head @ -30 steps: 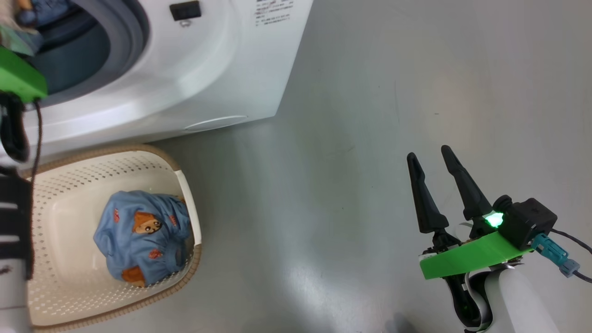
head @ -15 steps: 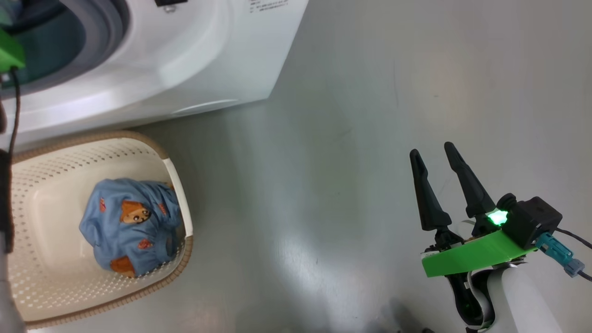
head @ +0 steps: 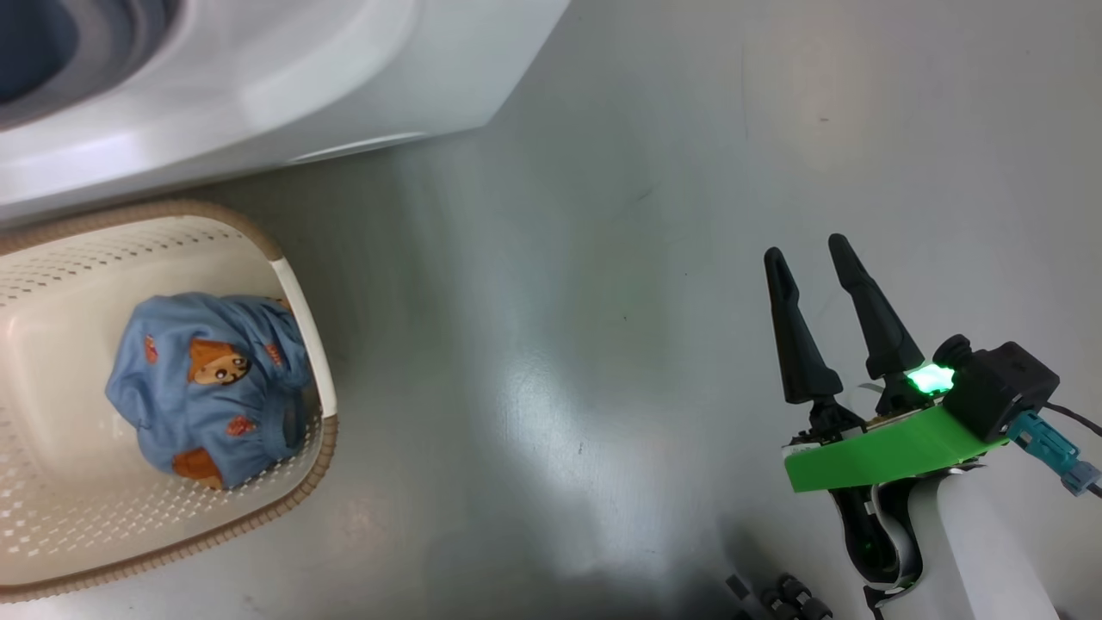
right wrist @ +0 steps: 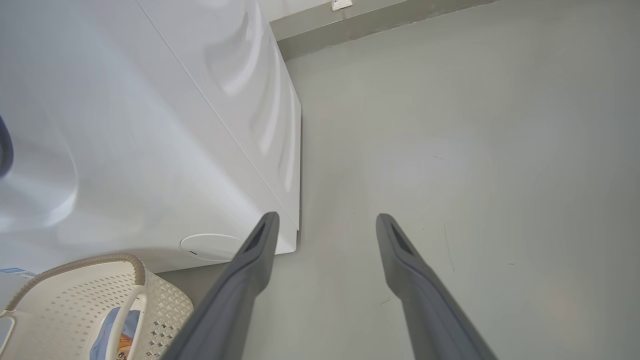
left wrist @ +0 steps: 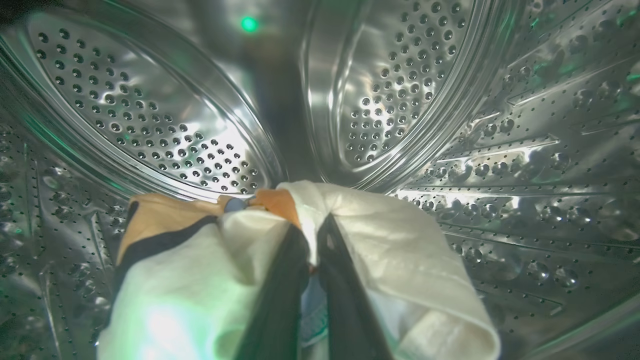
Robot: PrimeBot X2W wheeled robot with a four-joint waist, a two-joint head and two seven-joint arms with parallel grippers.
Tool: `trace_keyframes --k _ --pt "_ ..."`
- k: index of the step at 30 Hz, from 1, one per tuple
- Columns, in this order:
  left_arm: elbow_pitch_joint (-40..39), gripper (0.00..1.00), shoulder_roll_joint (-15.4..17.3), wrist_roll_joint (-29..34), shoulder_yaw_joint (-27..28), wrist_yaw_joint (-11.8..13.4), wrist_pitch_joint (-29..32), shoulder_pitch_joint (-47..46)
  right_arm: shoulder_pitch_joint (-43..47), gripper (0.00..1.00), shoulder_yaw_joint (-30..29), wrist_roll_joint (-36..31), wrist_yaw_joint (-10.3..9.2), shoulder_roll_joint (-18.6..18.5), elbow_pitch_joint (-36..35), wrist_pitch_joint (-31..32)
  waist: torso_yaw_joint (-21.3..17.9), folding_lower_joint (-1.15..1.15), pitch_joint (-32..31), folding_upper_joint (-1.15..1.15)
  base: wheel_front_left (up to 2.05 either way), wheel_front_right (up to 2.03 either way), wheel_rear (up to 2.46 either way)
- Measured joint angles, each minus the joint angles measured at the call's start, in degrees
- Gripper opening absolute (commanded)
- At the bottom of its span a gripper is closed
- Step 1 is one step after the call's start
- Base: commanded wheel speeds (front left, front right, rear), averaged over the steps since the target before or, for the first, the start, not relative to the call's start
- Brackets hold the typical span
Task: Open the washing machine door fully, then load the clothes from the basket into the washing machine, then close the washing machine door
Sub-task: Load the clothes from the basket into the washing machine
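Observation:
My left gripper (left wrist: 314, 225) is deep inside the washing machine's steel perforated drum (left wrist: 150, 125), shut on a cream garment with orange and dark parts (left wrist: 395, 235) that drapes over both fingers. A light-blue garment printed with bears (head: 207, 379) lies bunched in the cream basket (head: 52, 482) on the floor in front of the white washing machine (head: 301, 77). My right gripper (head: 809, 250) hangs open over bare floor, far right of the basket, with nothing between its fingers. The washing machine door is out of view.
The right wrist view shows my right gripper (right wrist: 325, 220) beside the washing machine's (right wrist: 150, 125) lower front corner and round flap (right wrist: 210, 246). The basket (right wrist: 75, 300) and its blue garment (right wrist: 117, 345) sit lower left. Grey floor (head: 603, 258) stretches right, to a wall base (right wrist: 375, 20).
The head camera has turned, so the machine and basket sit further up and left in its picture, and the left arm's green bracket has left it. My right gripper stays open.

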Motion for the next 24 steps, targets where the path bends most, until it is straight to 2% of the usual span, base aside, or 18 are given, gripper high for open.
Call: trace_keyframes --k 3,8,14,16,24 --pt "0.6 0.0 0.0 0.2 -0.2 0.0 -1.0 -0.8 -0.2 1.0 0.0 0.0 0.0 0.0 0.0 0.0 -0.3 0.0 0.7 0.0 0.0 0.0 0.0" --pt "4.4 0.0 -0.1 -0.1 -1.2 -2.0 0.0 -1.9 -0.4 1.0 0.0 0.1 0.0 0.0 0.2 0.0 -0.3 0.0 0.7 0.0 0.0 0.0 0.0" --pt "8.0 0.0 0.1 -0.3 -1.5 -2.4 -0.3 -3.5 -1.0 1.0 0.2 0.1 0.0 0.0 0.8 0.0 -0.2 0.0 0.4 0.0 0.0 0.0 0.0" --pt "8.5 1.0 0.1 -0.3 -1.7 -2.4 -0.7 -3.7 -1.0 1.0 0.1 0.1 0.0 0.0 0.9 0.0 0.0 0.0 0.2 0.0 0.0 0.0 0.0" --pt "9.9 1.0 -1.0 -0.5 -2.1 -1.9 -1.8 -2.9 -1.0 1.0 -1.0 -0.1 0.0 0.0 1.2 0.0 0.9 0.0 -2.4 0.0 0.0 0.0 0.0"
